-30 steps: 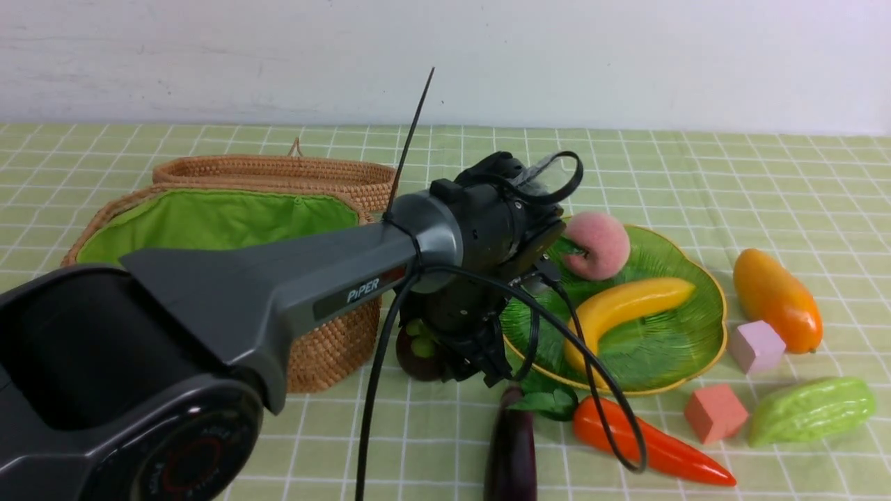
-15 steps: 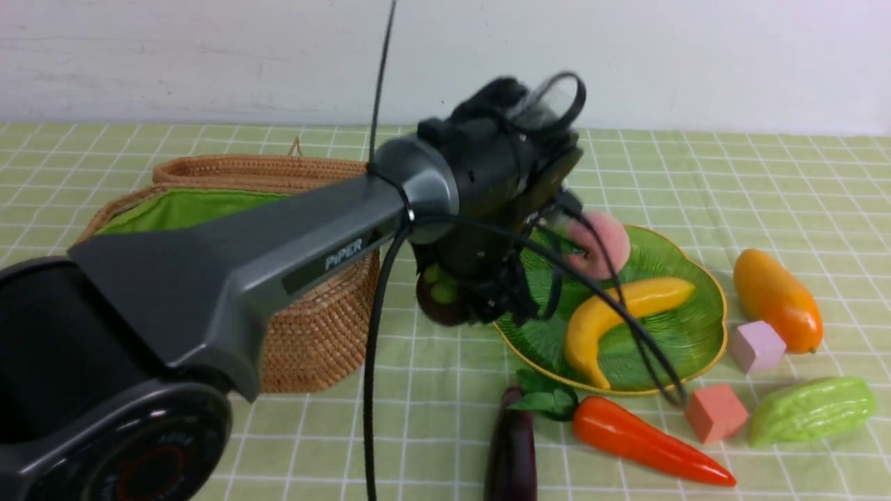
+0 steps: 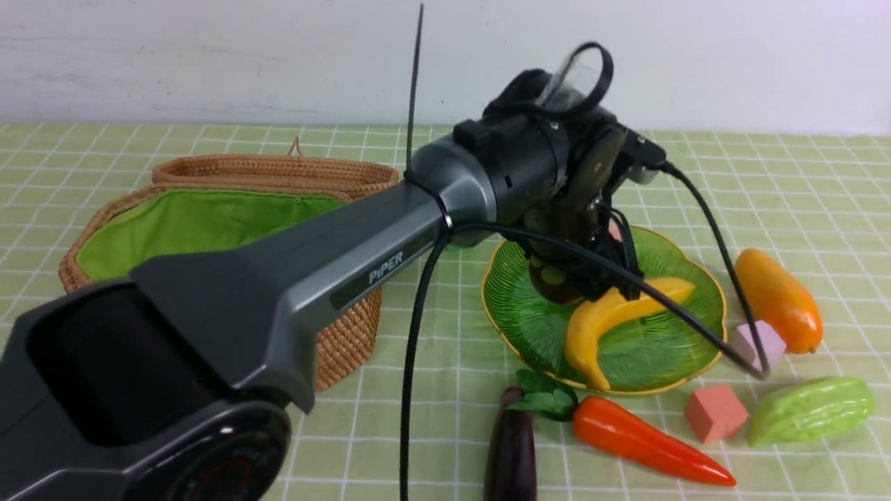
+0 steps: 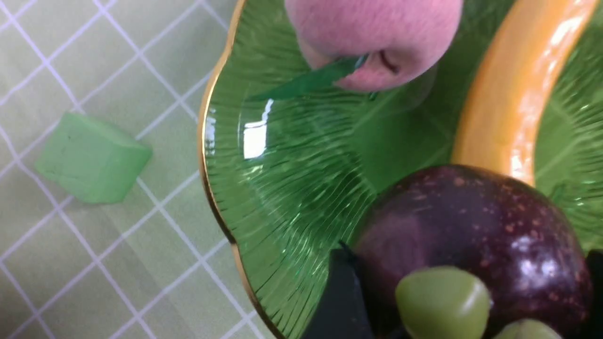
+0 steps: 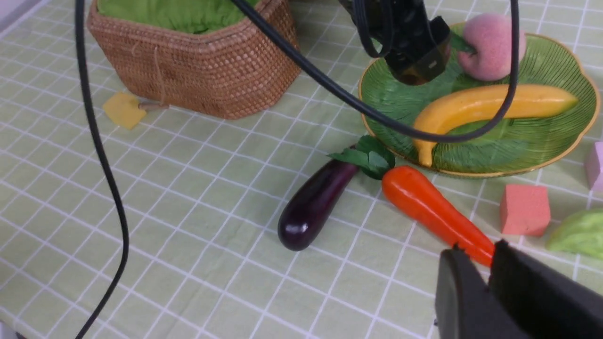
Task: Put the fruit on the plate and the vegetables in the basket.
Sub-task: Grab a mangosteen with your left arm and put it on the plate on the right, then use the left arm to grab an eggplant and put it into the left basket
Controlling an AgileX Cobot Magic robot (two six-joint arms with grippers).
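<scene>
My left gripper [image 3: 564,273] hangs over the green plate [image 3: 529,320], holding the dark purple mangosteen [image 4: 471,235], green cap toward the wrist camera. On the plate lie the banana [image 3: 612,313] and the pink peach [image 4: 367,33], which the arm mostly hides in the front view. The mango [image 3: 776,299] lies right of the plate. Eggplant [image 3: 511,452], carrot [image 3: 640,442] and bitter gourd [image 3: 811,410] lie on the cloth in front. The basket [image 3: 209,223] stands open at the left. My right gripper [image 5: 476,252] is slightly open and empty near the carrot's tip.
Foam cubes lie around: a lilac one [image 3: 762,341] and a salmon one [image 3: 713,414] right of the plate, a green one [image 4: 92,165] beside the plate's rim, a yellow one [image 5: 123,109] by the basket. The left arm's black cable [image 3: 696,327] droops across the plate.
My left gripper has lifted the mangosteen off the cloth beside the basket and carried it right, over the plate. The peach is now mostly hidden behind it.
</scene>
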